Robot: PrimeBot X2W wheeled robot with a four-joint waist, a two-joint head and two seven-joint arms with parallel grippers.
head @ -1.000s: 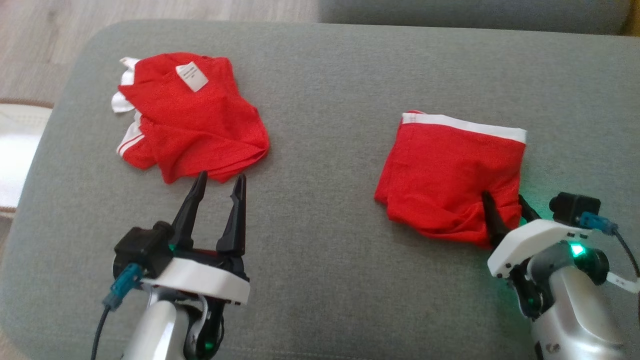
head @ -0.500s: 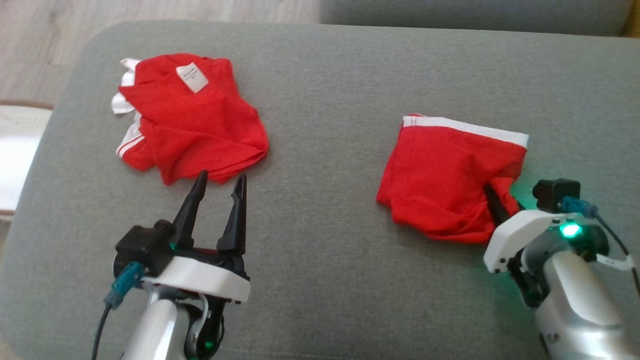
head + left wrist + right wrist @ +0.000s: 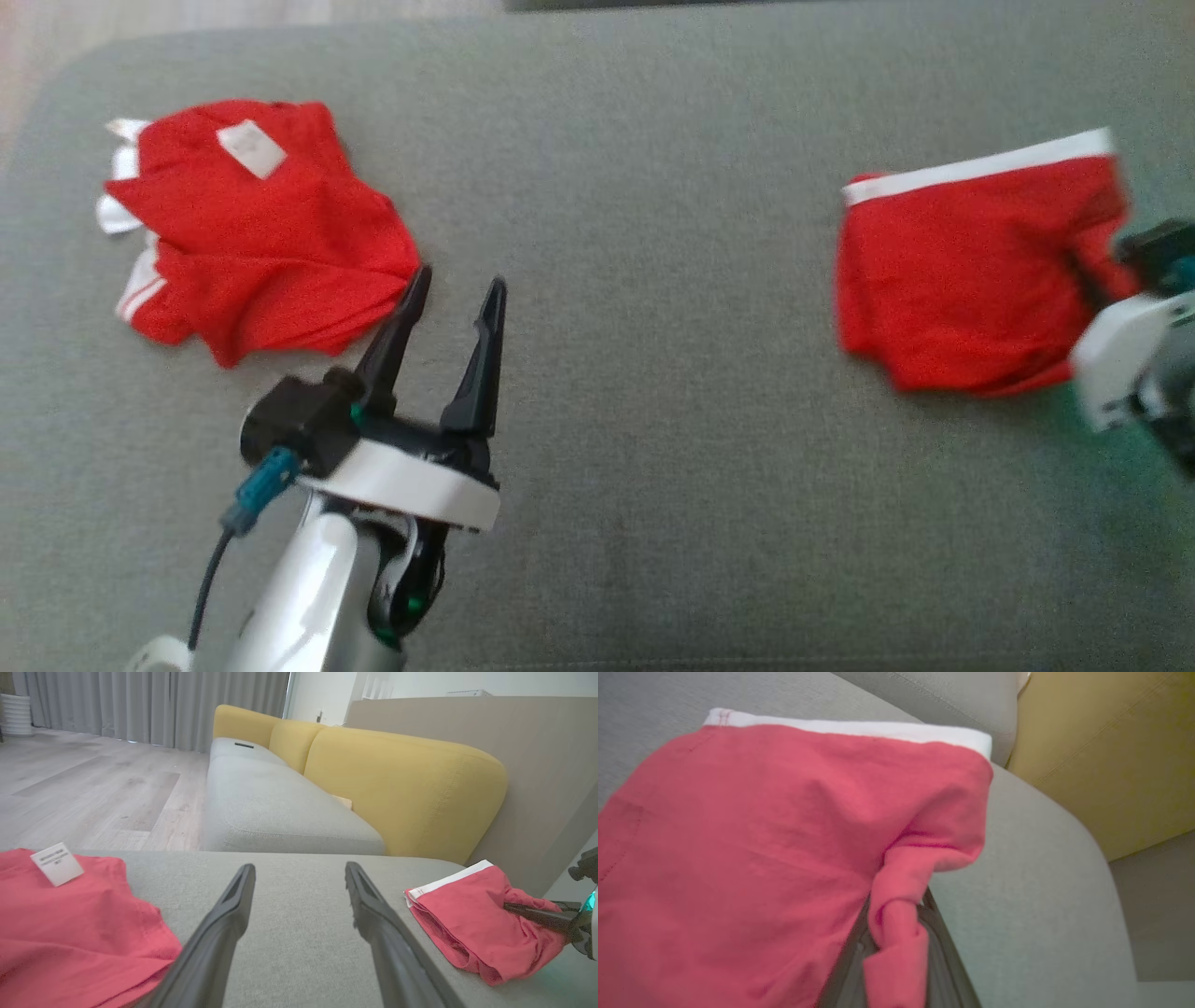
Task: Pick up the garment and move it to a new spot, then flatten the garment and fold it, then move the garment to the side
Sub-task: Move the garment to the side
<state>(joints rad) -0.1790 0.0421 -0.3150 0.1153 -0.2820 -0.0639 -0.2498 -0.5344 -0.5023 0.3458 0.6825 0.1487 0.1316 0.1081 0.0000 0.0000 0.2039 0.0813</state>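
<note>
A folded red garment [image 3: 962, 271] with a white waistband lies at the right of the grey cushion [image 3: 635, 280]. My right gripper [image 3: 1088, 271] is shut on its right edge. In the right wrist view a bunched fold of the garment [image 3: 761, 835] is pinched in that gripper [image 3: 896, 910]. The left wrist view shows the same garment [image 3: 467, 910] and right gripper [image 3: 514, 906] at its right side. My left gripper [image 3: 461, 277] stands open and empty just right of a second, crumpled red garment [image 3: 261, 233] with a white label. The left gripper [image 3: 300, 868] hovers over bare cushion.
The cushion's rounded right edge [image 3: 1087, 858] lies close beside the held garment. Beyond it stands a yellow sofa back [image 3: 402, 788] with a grey seat [image 3: 280, 812]. Wooden floor [image 3: 93, 793] lies to the far left.
My right gripper has shut on the folded garment's right edge and drawn it right and farther away. The head camera has shifted. The left gripper stays open beside the crumpled garment.
</note>
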